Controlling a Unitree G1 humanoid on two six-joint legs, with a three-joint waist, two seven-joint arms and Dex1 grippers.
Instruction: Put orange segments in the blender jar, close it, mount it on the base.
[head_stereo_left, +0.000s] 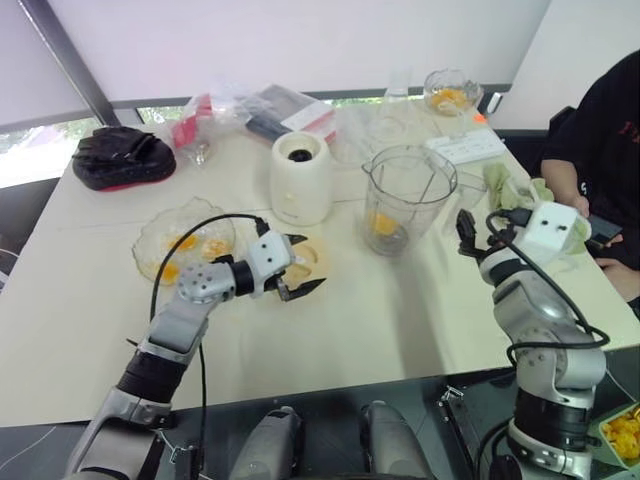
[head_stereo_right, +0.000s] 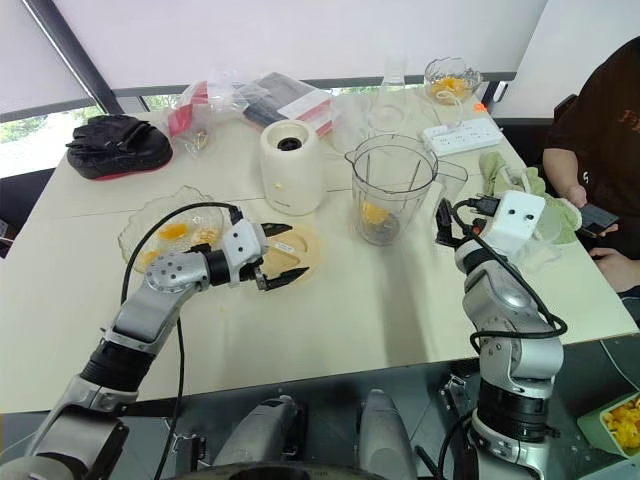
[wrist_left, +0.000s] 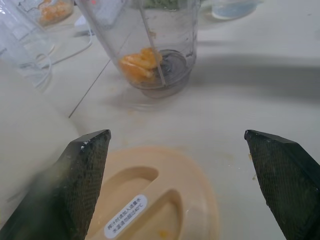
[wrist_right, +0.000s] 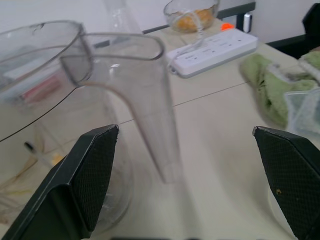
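The clear blender jar (head_stereo_left: 408, 195) stands mid-table with a few orange segments (head_stereo_left: 382, 223) at its bottom by the blade. More orange segments (head_stereo_left: 185, 243) lie in a scalloped glass bowl (head_stereo_left: 160, 228) to the left. The cream base (head_stereo_left: 300, 178) stands behind, dark socket up. My left gripper (head_stereo_left: 308, 264) is open just above the flat beige lid (wrist_left: 165, 195), pointing toward the jar (wrist_left: 150, 40). My right gripper (wrist_right: 185, 132) is open, level, right of the jar, with the jar's handle (wrist_right: 152, 105) in front of its fingers and not touched.
A person (head_stereo_left: 600, 140) sits at the table's right side. A power strip (head_stereo_left: 465, 147), a green cloth (head_stereo_left: 510, 185) and a small glass bowl of fruit (head_stereo_left: 450, 95) lie behind my right arm. A black pad (head_stereo_left: 122, 157) and plastic bags (head_stereo_left: 250, 110) are at the back left.
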